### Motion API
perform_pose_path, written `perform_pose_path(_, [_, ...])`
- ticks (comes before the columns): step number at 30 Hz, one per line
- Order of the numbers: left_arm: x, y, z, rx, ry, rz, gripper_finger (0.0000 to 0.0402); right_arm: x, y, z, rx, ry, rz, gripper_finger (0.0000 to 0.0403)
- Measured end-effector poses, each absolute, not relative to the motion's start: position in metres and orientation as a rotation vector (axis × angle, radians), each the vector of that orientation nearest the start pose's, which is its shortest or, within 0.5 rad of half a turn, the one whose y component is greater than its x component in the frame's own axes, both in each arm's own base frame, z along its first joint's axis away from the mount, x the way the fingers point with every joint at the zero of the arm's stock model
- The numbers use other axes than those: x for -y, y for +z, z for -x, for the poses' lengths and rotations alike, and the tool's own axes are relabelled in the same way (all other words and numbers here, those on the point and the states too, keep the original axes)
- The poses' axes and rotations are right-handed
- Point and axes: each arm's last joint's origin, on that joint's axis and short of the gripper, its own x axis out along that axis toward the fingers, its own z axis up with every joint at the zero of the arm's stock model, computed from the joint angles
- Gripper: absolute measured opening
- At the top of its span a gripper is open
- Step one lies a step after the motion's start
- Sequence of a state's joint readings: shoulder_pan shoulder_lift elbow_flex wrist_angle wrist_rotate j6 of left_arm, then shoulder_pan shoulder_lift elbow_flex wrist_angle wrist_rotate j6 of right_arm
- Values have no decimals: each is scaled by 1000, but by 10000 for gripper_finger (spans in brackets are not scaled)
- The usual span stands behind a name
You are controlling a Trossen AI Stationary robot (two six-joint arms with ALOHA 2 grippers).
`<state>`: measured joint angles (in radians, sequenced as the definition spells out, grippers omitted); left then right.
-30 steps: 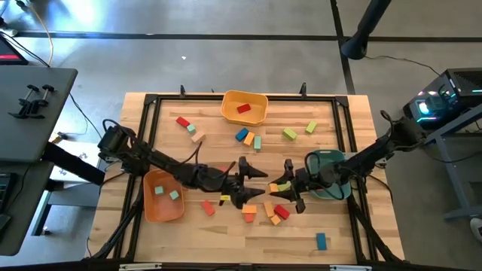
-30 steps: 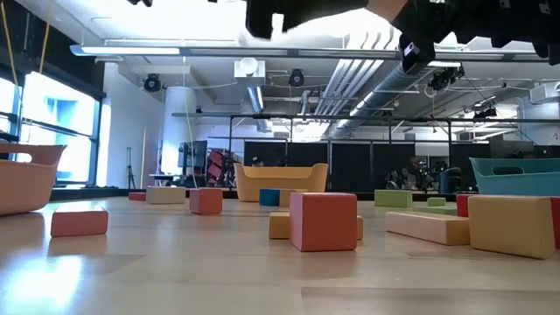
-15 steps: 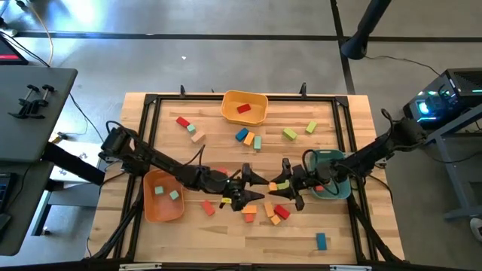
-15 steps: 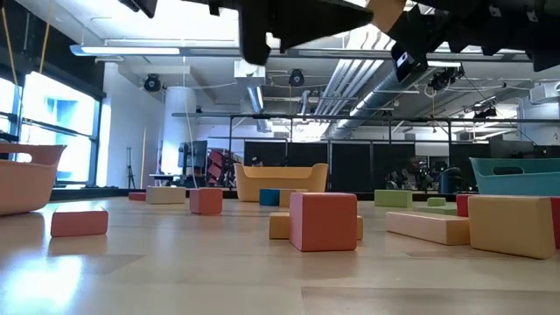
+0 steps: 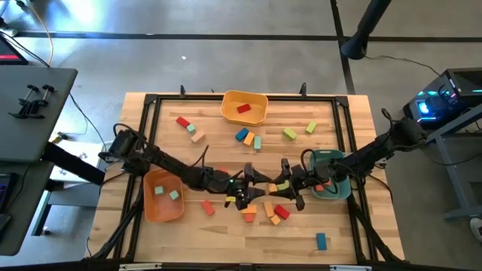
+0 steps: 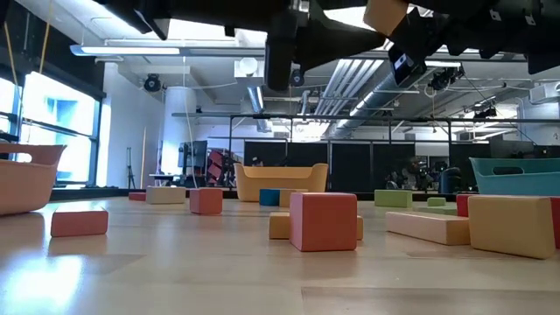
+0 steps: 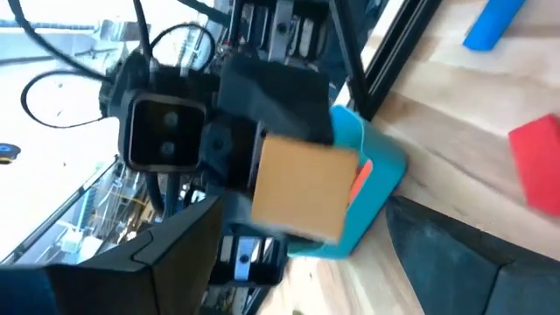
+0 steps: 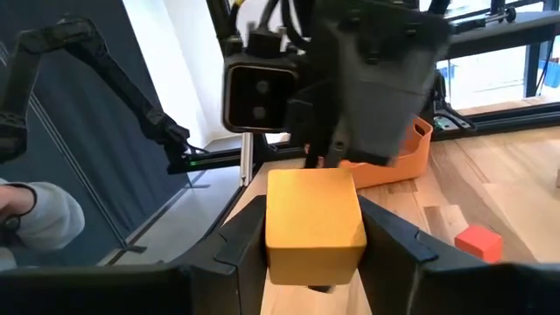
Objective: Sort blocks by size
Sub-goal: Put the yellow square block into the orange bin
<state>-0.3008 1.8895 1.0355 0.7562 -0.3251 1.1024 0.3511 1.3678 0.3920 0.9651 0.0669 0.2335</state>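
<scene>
From above, my right pincer (image 5: 285, 186) sits just beside the teal bin (image 5: 328, 185), facing my spread, empty left pincer (image 5: 245, 190). At my right wrist, it pinches an orange block (image 8: 313, 226) by opposite flat faces: light, rigid, smooth, so I judge a centred grip safest. Loose blocks (image 5: 273, 211) crowd below; I see freer surface (image 5: 218, 143) toward the yellow bin (image 5: 244, 108).

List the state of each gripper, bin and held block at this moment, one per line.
Right gripper: shut on the orange block, raised over mid-table.
Left gripper: open, empty, facing the right one.
Orange block: held, off the table.
Yellow bin: upright, one red block inside.
Orange bin: upright, two pale blocks inside.
Teal bin: upright, contents mostly hidden by the right arm.
</scene>
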Motion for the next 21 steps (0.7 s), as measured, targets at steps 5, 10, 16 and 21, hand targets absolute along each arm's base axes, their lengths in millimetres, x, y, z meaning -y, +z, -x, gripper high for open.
perform_pose_path(5, [104, 200, -390, -106, -12, -1104, 310, -81, 192, -237, -42, 270, -250, 138])
perform_pose_path(10, [103, 199, -391, -75, -79, -1084, 310, -81, 192, -237, -42, 268, -251, 138])
perform_pose_path(16, [105, 199, -391, -54, -129, -1022, 310, -77, 191, -238, -50, 248, -267, 138])
perform_pose_path(21, [101, 199, -392, -52, -116, -1020, 302, -77, 190, -238, -62, 242, -264, 138])
